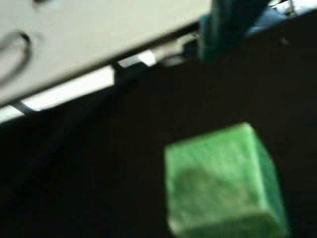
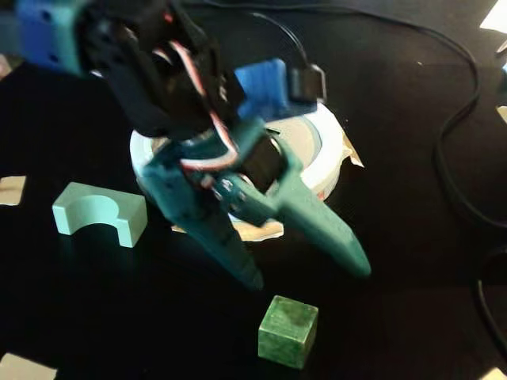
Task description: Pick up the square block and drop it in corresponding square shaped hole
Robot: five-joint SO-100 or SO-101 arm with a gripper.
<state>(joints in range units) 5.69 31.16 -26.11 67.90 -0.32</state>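
The green square block sits on the black table near the front edge in the fixed view. My teal gripper hangs just above and behind it, jaws spread wide, holding nothing. In the wrist view the block is blurred at the lower right, and one teal finger shows at the top. A white round piece lies behind the arm, mostly covered by it. No square hole shows in either view.
A pale green arch block lies at the left. Beige flat pieces sit at the left edge and the front left corner. Black cables run along the right. A pale blurred surface fills the wrist view's top left.
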